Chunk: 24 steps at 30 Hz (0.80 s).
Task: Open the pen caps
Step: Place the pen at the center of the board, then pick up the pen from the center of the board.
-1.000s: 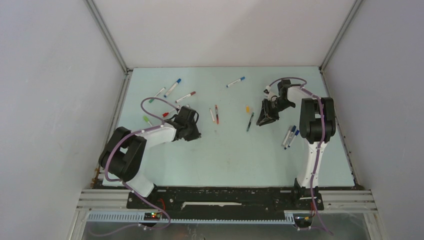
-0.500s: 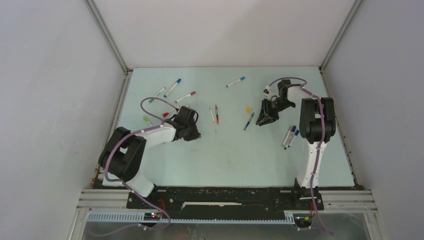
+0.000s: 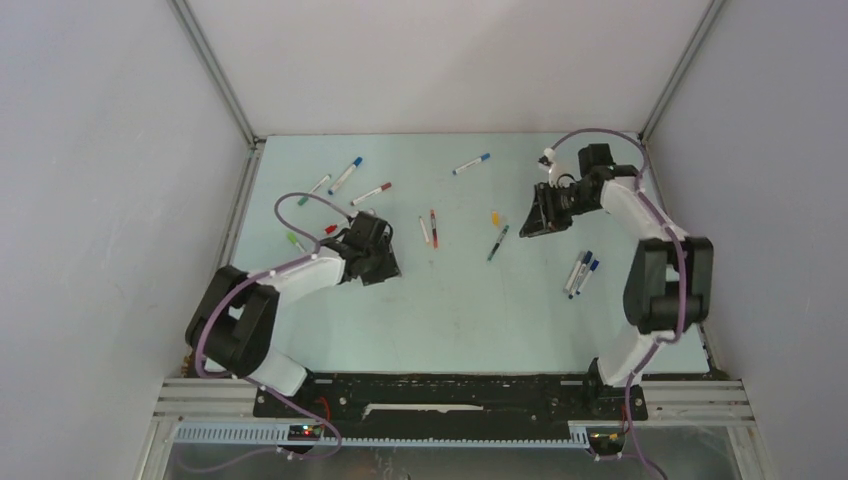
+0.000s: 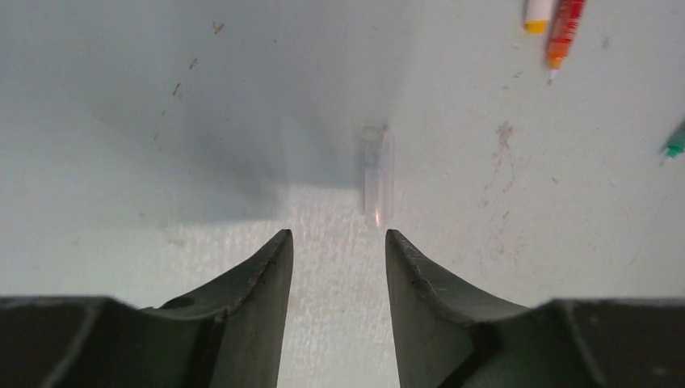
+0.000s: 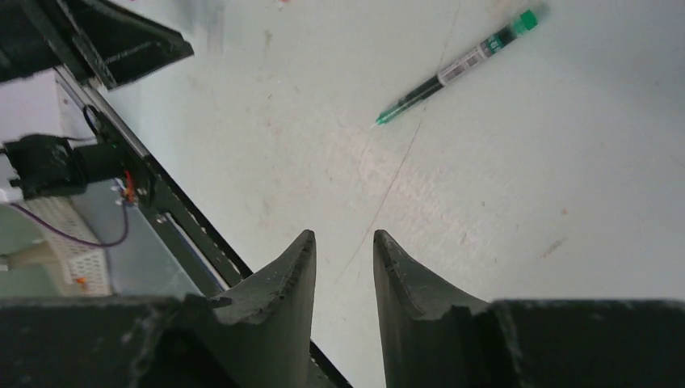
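Observation:
My left gripper (image 4: 338, 236) hangs open just above the table, nothing between its jaws. A small clear pen cap (image 4: 377, 178) lies on the table just past its right fingertip. In the top view the left gripper (image 3: 375, 262) is left of centre. My right gripper (image 3: 535, 222) is open a little and empty, with its jaws (image 5: 343, 236) over bare table. An uncapped green pen (image 5: 456, 65) lies ahead of it, also seen as the green pen (image 3: 498, 243). A loose yellow cap (image 3: 495, 217), a red-capped pen (image 3: 330, 229) and a green-capped pen (image 3: 294, 240) lie on the table.
Capped pens lie at the back: a blue-capped one (image 3: 345, 175), a red-capped one (image 3: 371, 193), another blue-capped one (image 3: 471, 164). A red pen (image 3: 433, 228) and a white barrel (image 3: 424, 230) lie mid-table. Two blue pens (image 3: 580, 272) lie near the right arm.
My left gripper has opened, and the clear cap now lies free on the table. My right gripper opened slightly and drew back from the green pen as its arm rose.

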Available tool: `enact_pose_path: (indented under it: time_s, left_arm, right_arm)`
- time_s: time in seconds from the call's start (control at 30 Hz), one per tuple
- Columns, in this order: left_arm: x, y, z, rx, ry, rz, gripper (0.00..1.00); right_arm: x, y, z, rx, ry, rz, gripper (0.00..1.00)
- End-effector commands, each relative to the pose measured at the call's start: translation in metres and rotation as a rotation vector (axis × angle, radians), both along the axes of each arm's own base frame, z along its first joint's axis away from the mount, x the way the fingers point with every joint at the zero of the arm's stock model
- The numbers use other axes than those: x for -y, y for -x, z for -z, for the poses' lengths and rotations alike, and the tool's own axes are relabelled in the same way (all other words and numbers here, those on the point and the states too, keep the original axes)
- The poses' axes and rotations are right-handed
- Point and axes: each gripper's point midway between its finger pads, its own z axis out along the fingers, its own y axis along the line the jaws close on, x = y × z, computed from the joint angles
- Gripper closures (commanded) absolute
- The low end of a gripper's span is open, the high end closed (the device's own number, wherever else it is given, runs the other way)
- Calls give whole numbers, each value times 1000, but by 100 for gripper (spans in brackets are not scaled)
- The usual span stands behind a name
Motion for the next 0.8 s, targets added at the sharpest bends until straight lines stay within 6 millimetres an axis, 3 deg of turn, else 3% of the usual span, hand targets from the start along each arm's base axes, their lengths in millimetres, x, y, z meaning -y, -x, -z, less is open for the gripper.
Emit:
enact_pose_path:
  time_s: [0.0, 0.1, 0.17, 0.2, 0.27, 0.3, 0.33, 0.4, 0.43, 0.53, 0.63, 0.77]
  left_arm:
    - [-5, -7, -47, 114, 8, 27, 50]
    - [-8, -1, -79, 212, 39, 58, 45]
    - [-12, 4, -102, 292, 58, 79, 40]
    - [-14, 7, -113, 336, 67, 87, 37]
    - [-22, 15, -138, 435, 84, 92, 29]
    - [-26, 18, -149, 481, 88, 88, 24]
    - [-32, 22, -160, 530, 89, 79, 18]
    - [-45, 31, -177, 610, 90, 47, 3]
    - [-50, 35, -184, 646, 93, 39, 1]
    - [-57, 47, -198, 714, 107, 51, 0]
    - [-59, 55, -209, 750, 94, 99, 0]
    - [-65, 57, -220, 743, -19, 185, 0]
  right_arm:
    - [11, 24, -64, 317, -1, -99, 66]
    - [24, 45, -93, 530, 35, -129, 64]
    - [34, 55, -104, 687, 91, -144, 57]
    - [40, 61, -101, 733, 128, -142, 48]
    - [60, 60, -97, 768, 226, -14, 16]
    - [72, 59, -93, 758, 275, 56, 7]
    - [78, 62, -90, 743, 296, 81, 4]
    - [83, 70, -83, 679, 290, 116, 5]
    - [87, 71, -77, 632, 286, 150, 6]
    - [107, 66, -64, 525, 253, 307, 10]
    - [131, 56, -50, 410, 203, 480, 22]
    - [146, 50, -20, 264, 172, 559, 30]
